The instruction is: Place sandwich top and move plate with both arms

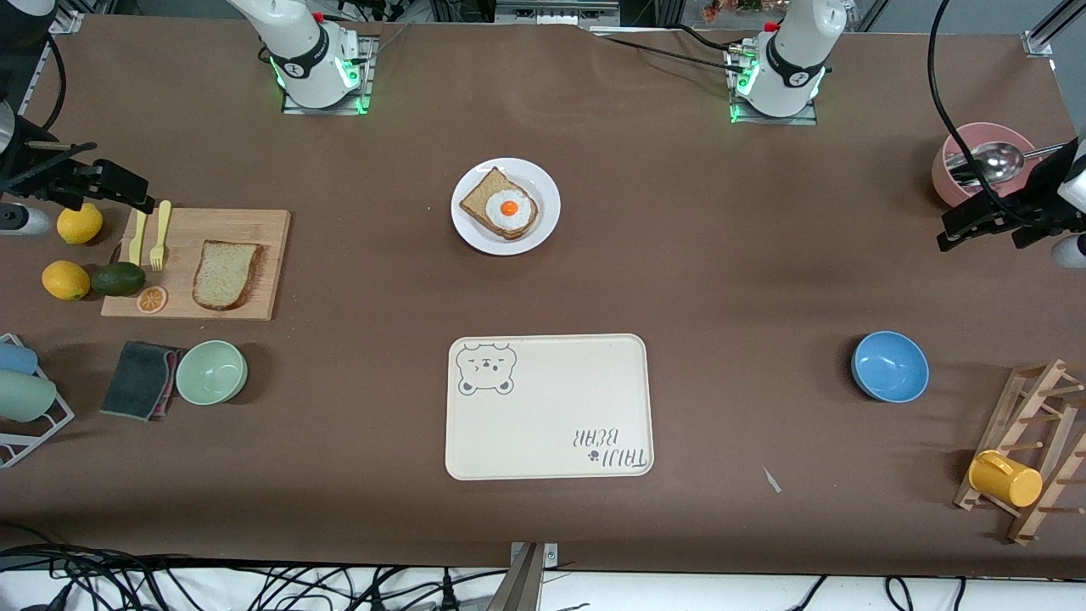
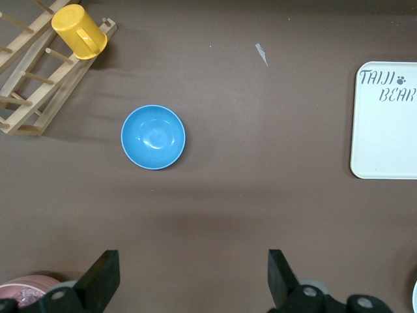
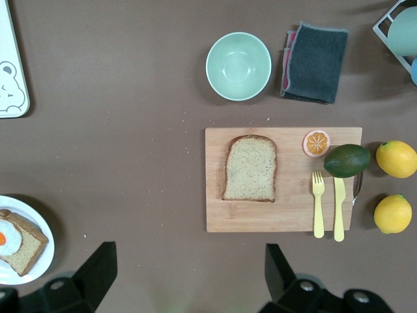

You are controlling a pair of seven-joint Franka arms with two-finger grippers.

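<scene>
The sandwich top (image 1: 226, 274), a plain tan slice, lies on a wooden board (image 1: 263, 255) toward the right arm's end; it also shows in the right wrist view (image 3: 250, 168). The white plate (image 1: 548, 208) sits mid-table near the arms' bases and holds a bread slice with a fried egg (image 1: 507, 207); its edge shows in the right wrist view (image 3: 32, 218). My right gripper (image 1: 127, 191) (image 3: 189, 274) is open and empty, up over the table beside the board. My left gripper (image 1: 959, 227) (image 2: 193, 277) is open and empty, up over the table by a pink bowl.
A cream bear tray (image 1: 550, 407) lies nearer the camera than the plate. A blue bowl (image 1: 889, 366), a pink bowl with a spoon (image 1: 984, 161) and a rack with a yellow cup (image 1: 1005, 478) are at the left arm's end. A green bowl (image 1: 211, 372), cloth (image 1: 140, 379), lemons and avocado surround the board, and cutlery lies on it.
</scene>
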